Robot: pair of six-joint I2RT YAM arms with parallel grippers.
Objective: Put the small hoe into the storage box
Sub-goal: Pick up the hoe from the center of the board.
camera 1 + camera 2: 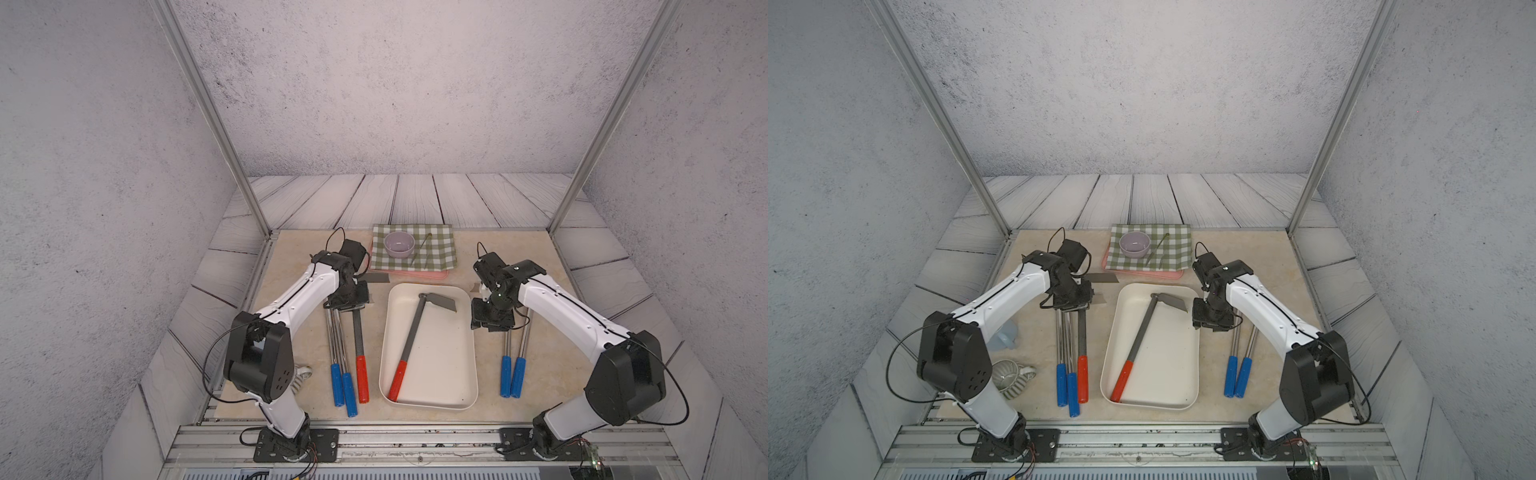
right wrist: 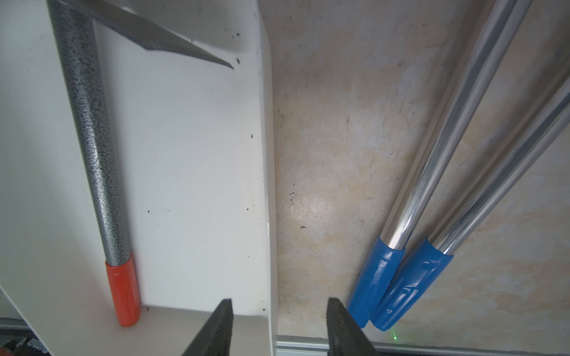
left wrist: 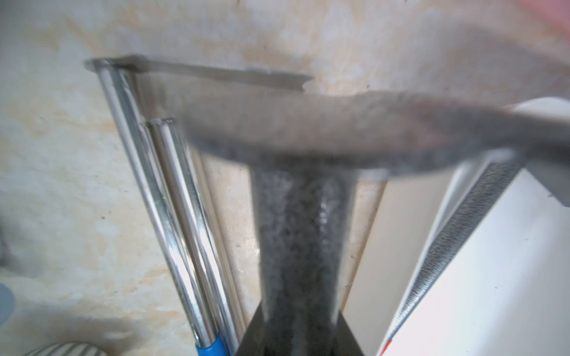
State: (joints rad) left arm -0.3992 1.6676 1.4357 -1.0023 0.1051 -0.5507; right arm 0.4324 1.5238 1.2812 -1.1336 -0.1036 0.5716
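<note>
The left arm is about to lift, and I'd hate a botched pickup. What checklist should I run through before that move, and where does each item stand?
1. Left hand closed on the table hoe's dark shaft: ok; the left wrist view shows the shaft between its fingers.
2. Blue-handled hoes outside that grip: ok, though their shafts lie right alongside.
3. Blades untangled: cannot tell; they are blurred up close.
4. Room in the storage box: ok; the boxed hoe lies diagonally, with bare floor beside it.
5. Right hand out of the way: not ok; it hangs open over the box's right wall and may crowd the drop.
</note>
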